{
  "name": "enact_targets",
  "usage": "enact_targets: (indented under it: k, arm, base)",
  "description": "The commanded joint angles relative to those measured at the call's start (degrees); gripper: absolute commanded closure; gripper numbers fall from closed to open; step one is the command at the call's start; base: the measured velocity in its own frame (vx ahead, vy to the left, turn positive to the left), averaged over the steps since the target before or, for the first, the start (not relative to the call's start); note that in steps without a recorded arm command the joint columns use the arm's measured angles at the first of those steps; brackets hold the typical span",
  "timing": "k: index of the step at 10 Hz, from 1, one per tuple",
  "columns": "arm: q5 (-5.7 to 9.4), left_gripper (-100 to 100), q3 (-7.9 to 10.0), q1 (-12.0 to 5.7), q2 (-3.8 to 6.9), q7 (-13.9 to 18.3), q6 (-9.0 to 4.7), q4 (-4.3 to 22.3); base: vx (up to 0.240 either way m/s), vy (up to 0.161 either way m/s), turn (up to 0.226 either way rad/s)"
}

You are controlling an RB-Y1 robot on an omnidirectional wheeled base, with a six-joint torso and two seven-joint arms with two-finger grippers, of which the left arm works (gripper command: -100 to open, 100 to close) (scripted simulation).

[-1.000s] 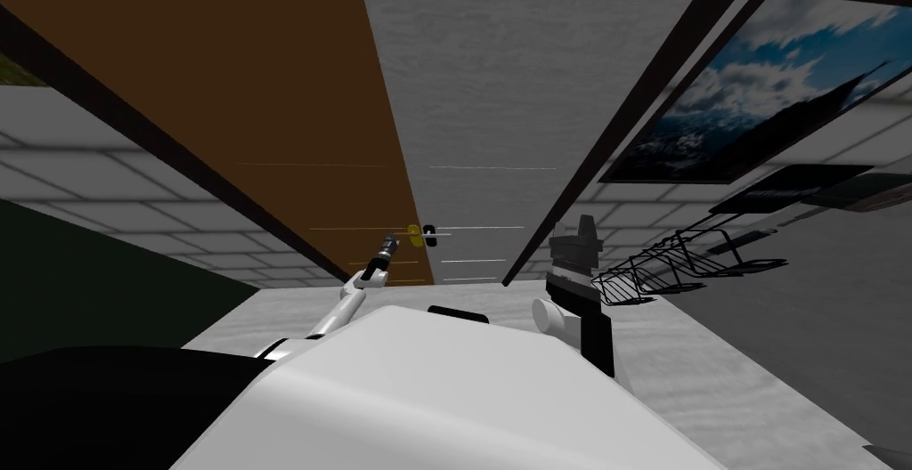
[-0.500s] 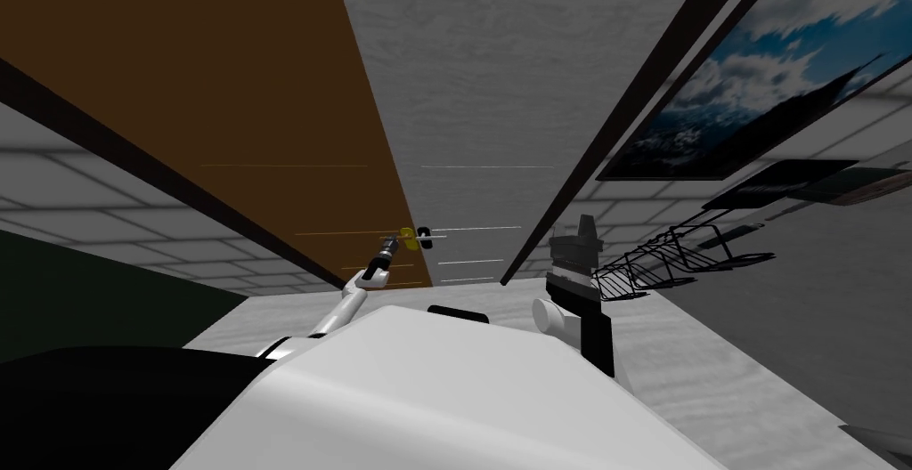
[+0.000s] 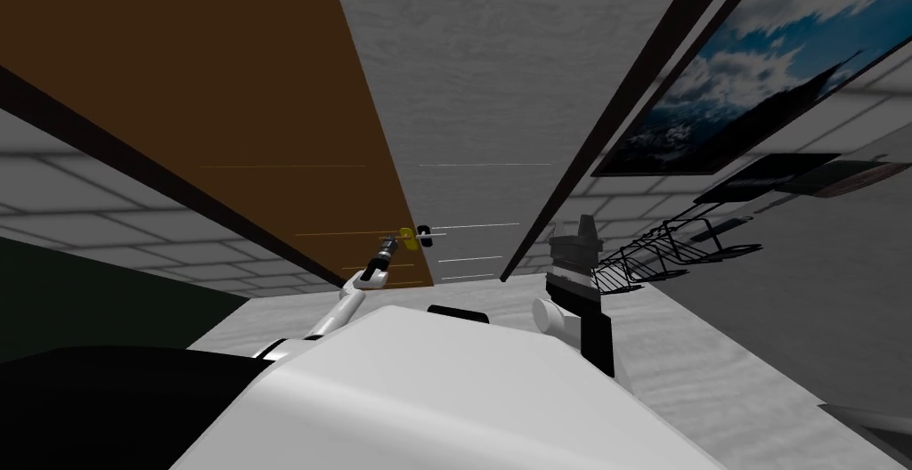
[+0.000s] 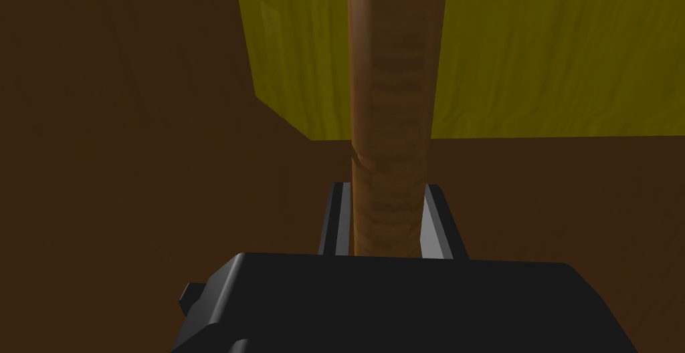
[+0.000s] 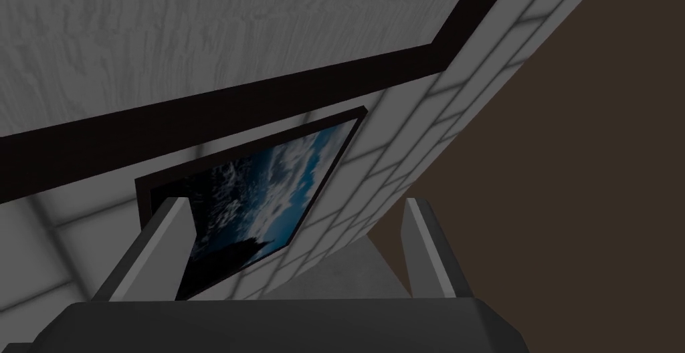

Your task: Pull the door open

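Gripping the door handle (image 4: pixel 388 115) with the left gripper (image 4: pixel 388 225).
Pinching the brown lever between both fingers (image 4: pixel 338 218), squeezed tight against its sides, in front of a yellow plate (image 4: pixel 535 48) on the brown door (image 3: pixel 223 91). Reaching forward from the left side to that handle at the door's edge, just beside a grey panel (image 3: pixel 463 91). Holding the right gripper (image 5: pixel 292 203) raised on the right, blades spread wide apart, grasping nothing.
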Motion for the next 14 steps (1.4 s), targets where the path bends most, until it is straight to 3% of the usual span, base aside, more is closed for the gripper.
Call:
enact_targets:
  k: [1,8,9,10,14]
  arm:
    - [0.15,100,0.08,1.17,1.31,0.83,-0.11,0.07]
    - [-0.31,100,-5.59,4.31,4.5,5.56,-2.48,-3.96]
    - [-0.2,100,-4.9,3.99,4.43,5.14,-1.93,-3.2]
    - [-0.24,100,-6.03,4.94,5.27,6.11,-3.09,-3.63]
    - [-0.17,100,-7.82,6.85,7.33,7.93,-5.36,-4.8]
  base:
    - [-0.169,0.034,-0.072]
    - [-0.208,0.05,-0.129]
    - [-0.084,0.052,-0.047]
    - [-0.12,0.03,-0.128]
    - [-0.198,0.074,-0.121]
